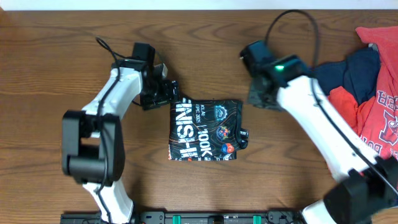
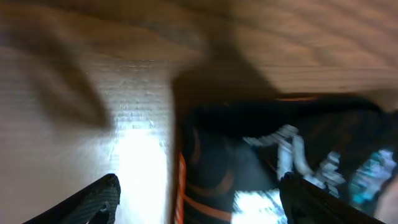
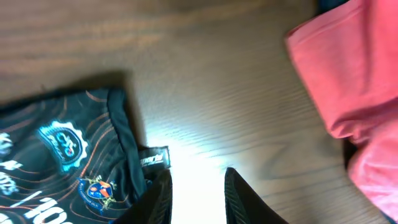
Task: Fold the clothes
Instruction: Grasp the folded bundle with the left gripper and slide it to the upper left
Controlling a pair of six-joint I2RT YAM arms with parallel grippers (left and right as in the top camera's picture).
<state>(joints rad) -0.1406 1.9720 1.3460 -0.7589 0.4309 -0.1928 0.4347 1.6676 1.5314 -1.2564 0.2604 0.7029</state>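
Spanning the whole overhead view: a brown wood-grain worktop [image 1: 37, 37].

Right edge of worktop: a loose heap of clothes. It is made up of a crumpled red T-shirt with white print [image 1: 379, 106] and a dark navy T-shirt [image 1: 349, 70] bunched on top of it towards the rear. Neither is folded.

Centre of worktop: a black short-sleeved sports jersey with thin orange contour lines [image 1: 205, 130]. It lies folded into a compact rectangle, flat on the wood, well apart from the heap. White "100K" lettering and small coloured logos face up. A small black fabric label [image 3: 153, 157] sticks out from its right edge.

Left hand [image 1: 165, 93]: at the jersey's rear left corner. In the left wrist view (blurred) its two dark fingers [image 2: 93, 199] stand wide apart. One is over bare wood and the other over the black cloth. Nothing is clamped between them. Cannot tell whether the tips touch the cloth.

Right hand [image 3: 198, 196]: over bare wood just off the jersey's rear right corner, between the jersey and the heap. Fingers [image 3: 239, 193] are a little apart with only wood in the gap, holding nothing.
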